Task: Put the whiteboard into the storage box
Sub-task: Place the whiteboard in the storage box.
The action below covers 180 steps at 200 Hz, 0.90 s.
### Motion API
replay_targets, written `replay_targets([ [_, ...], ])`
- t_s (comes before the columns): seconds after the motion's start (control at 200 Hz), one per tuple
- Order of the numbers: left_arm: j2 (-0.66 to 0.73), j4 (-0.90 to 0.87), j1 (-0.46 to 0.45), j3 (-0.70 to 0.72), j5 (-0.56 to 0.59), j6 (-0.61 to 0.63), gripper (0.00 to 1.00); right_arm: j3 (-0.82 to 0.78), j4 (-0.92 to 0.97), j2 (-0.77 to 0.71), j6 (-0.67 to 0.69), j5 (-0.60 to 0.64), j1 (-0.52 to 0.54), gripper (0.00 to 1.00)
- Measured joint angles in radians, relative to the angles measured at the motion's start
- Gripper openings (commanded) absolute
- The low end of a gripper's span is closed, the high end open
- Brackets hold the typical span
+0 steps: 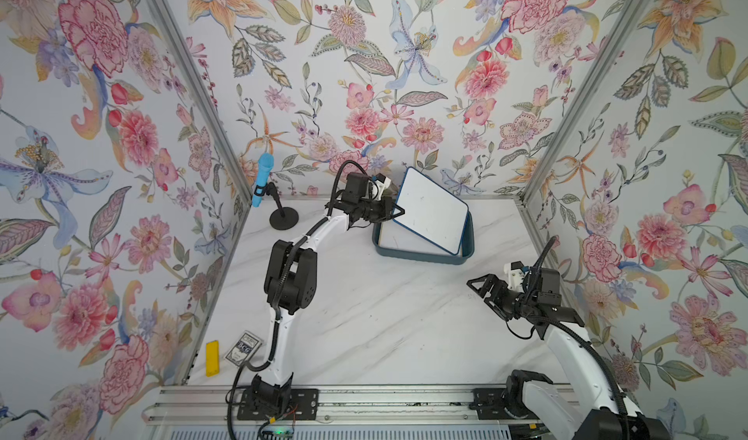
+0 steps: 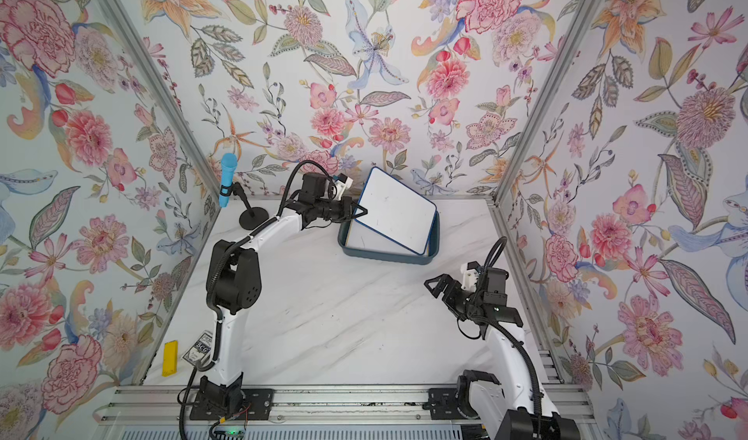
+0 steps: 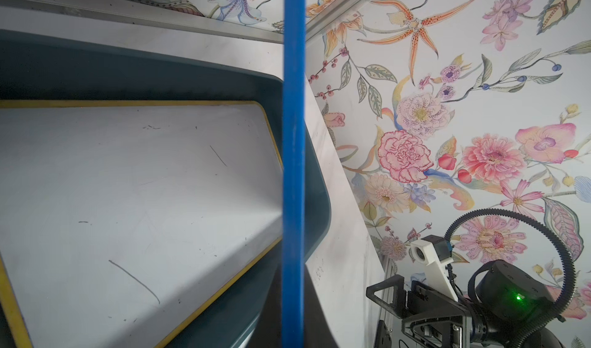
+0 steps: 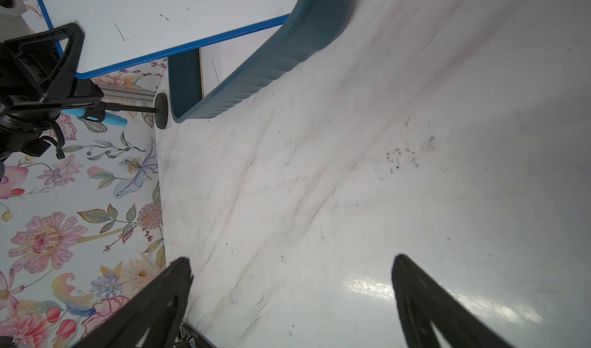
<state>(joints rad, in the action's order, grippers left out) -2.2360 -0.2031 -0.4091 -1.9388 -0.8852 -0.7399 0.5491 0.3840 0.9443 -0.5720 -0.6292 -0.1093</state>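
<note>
Left wrist view pretty much says it all: the blue frame edge of the blue-framed whiteboard point(image 3: 292, 170) runs straight down the middle of the shot, so the board sits right in the line of the jaws. Behind it there's the teal storage box point(image 3: 307, 183) with a yellow-framed whiteboard point(image 3: 128, 186) lying flat inside.

In both top views the left gripper point(image 1: 396, 211) is clamped onto the left edge of the blue-framed whiteboard point(image 1: 431, 211). The board is tilted. The gripped side is up in the air above the box's left rim, and the opposite side slopes down into the storage box point(image 1: 425, 259) near its right wall. Can't tell whether that low edge actually touches the bottom or the other board.

The right gripper point(image 1: 481, 292) hangs well apart from all that, low over the marble-look table point(image 1: 384, 328) on the right side. Its jaws are spread wide with nothing between them. The right wrist view shows the same: two black fingers point(image 4: 179, 276) far apart over bare tabletop, with the box point(image 4: 256, 74) and the tilted board point(image 4: 160, 7) off in the distance.

There's also a blue microphone point(image 1: 263, 179) on a small stand at the back left corner.
</note>
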Motion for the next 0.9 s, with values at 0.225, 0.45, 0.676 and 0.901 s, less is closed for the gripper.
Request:
replay_targets([
  [0.225,-0.026,-0.009,-0.002,-0.009,-0.021,0.009,0.00,0.043,0.003,0.020,0.000,0.022,-0.004,0.98],
  [0.45,0.077,0.040,-0.002,0.224,-0.045,-0.006,0.00,0.117,0.008,0.089,0.003,0.066,-0.005,0.97],
  [0.676,0.217,0.180,-0.003,0.518,-0.065,-0.030,0.00,0.160,0.007,0.133,0.015,0.097,-0.001,0.97],
  [0.901,0.261,0.256,0.003,0.632,-0.082,-0.038,0.00,0.163,0.009,0.155,0.019,0.107,0.023,0.97],
])
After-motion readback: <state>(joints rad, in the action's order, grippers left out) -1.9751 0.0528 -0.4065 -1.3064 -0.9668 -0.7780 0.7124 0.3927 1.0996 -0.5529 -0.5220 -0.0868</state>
